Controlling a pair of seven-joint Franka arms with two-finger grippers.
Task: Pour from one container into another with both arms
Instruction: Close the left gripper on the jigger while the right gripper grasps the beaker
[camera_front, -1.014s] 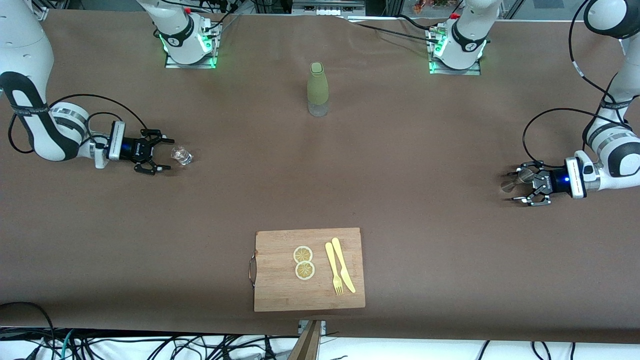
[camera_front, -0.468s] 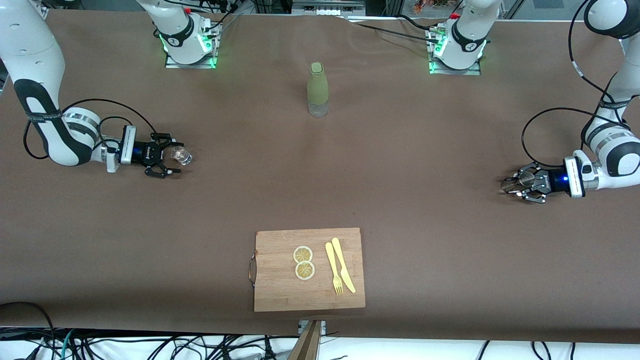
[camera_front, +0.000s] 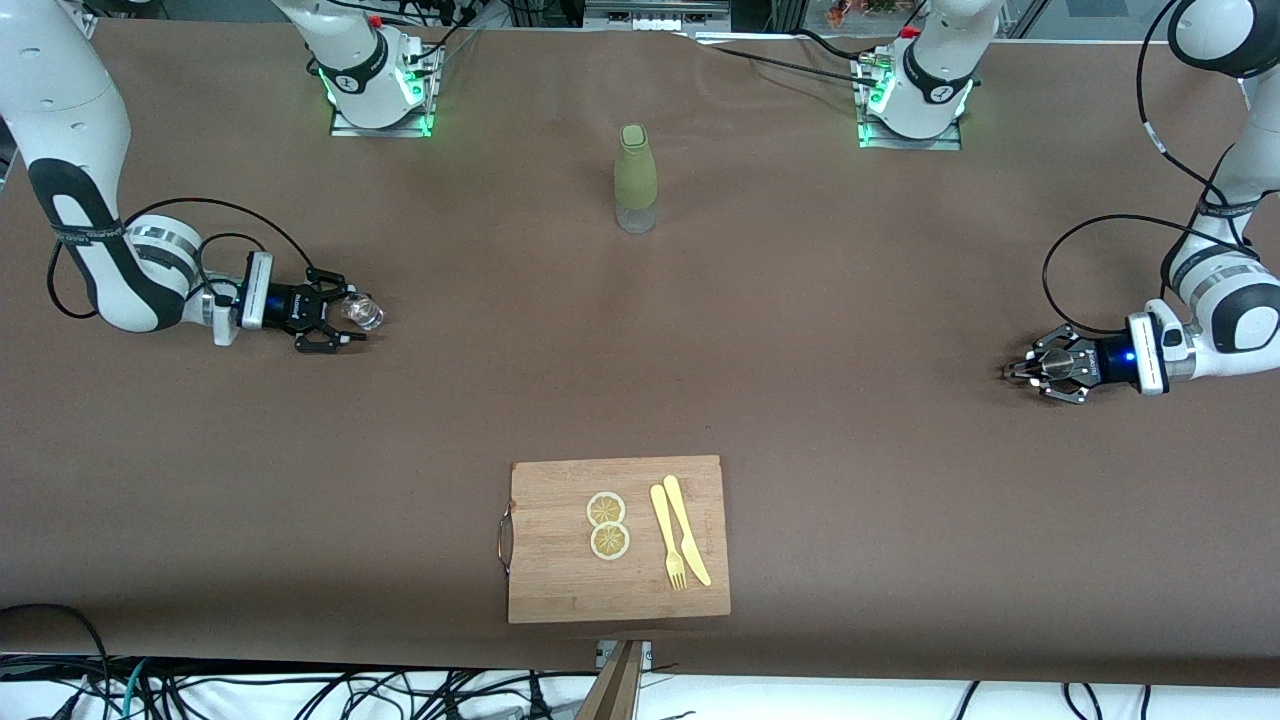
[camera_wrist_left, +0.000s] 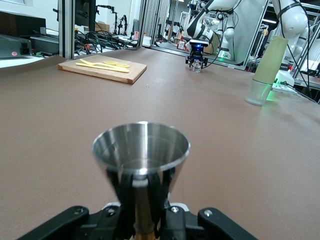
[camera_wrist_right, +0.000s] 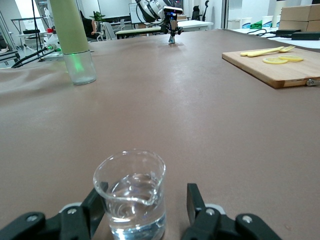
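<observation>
The tiny clear glass cup stands upright on the brown table toward the right arm's end, with clear liquid in it. My right gripper lies low around it, open: one finger touches the glass and a gap shows at the other. Toward the left arm's end, my left gripper is shut on the small steel jigger. Its black fingers pinch the narrow waist, and the jigger's open cone faces up.
A tall green-sleeved bottle stands mid-table, nearer the arm bases. A wooden cutting board near the front camera's edge carries two lemon slices and a yellow fork and knife.
My left gripper's fingers have come together on the jigger's waist. My right gripper slid forward until the glass stood between its fingers, and those fingers have narrowed.
</observation>
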